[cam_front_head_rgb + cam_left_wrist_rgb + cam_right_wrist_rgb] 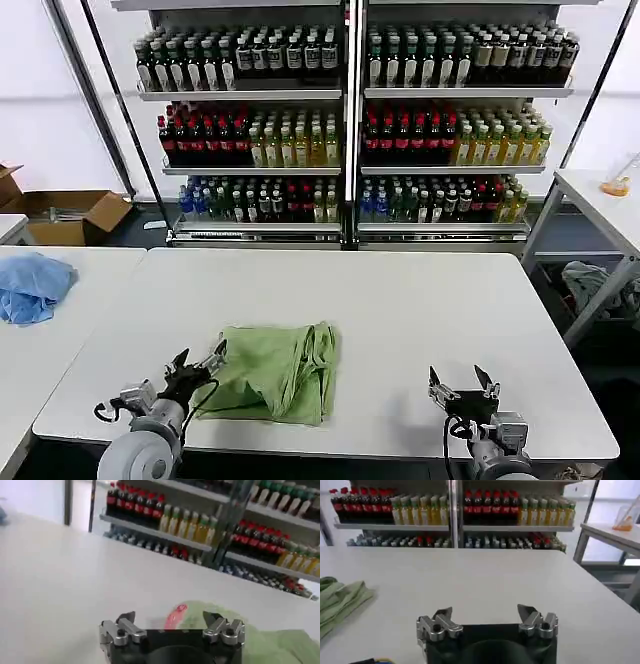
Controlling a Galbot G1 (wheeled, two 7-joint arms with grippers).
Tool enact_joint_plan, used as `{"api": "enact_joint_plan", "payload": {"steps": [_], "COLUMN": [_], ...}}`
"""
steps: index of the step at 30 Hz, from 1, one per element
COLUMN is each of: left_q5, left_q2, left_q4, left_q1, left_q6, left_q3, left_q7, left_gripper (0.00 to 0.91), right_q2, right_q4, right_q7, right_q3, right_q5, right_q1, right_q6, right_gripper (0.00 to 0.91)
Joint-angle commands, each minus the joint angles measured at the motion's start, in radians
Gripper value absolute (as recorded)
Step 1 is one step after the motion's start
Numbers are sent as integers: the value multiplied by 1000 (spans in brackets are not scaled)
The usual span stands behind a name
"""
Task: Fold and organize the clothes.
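1. The left gripper (197, 365) is at the near left of the white table (420, 310), released, with its fingers spread and holding nothing. It is just at the left edge of the shirt (275, 370); I cannot tell if it touches the cloth.
2. The right gripper (462, 383) is at the near right of the table, also released and empty. It is well apart from the shirt, over bare table.
3. The shirt is light green and lies on the near part of the table, left of the middle. It is roughly folded, with several layers bunched along its right side.
4. In the left wrist view the shirt (260, 640) lies just beyond the open left gripper (171, 617), and a pink print (175, 616) shows on the cloth.
5. In the right wrist view the right gripper (485, 614) is open above the table, and one end of the shirt (340, 600) lies off to the side.
6. Farther to the left, a blue cloth (30, 285) lies on a second table (70, 320).
7. Behind the tables stand shelves (350, 95) full of bottles. A cardboard box (70, 215) is on the floor at the far left.
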Motion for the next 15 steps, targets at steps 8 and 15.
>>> {"api": "enact_joint_plan", "payload": {"steps": [8, 15], "left_q5": [-249, -336], "left_q2": [-53, -79], "left_q4": [93, 100], "left_q1": [-15, -7], "left_q6": [36, 31], "left_q3": [-16, -31], "left_q7": [53, 94], "left_gripper": [433, 20], "right_q2": [-1, 2], "right_q4": [18, 28], "right_q7": [2, 3], "right_q3": [10, 17], "right_q5": [0, 0], "right_q1": [-10, -22], "right_q6": [-2, -1], "right_gripper": [907, 907]}}
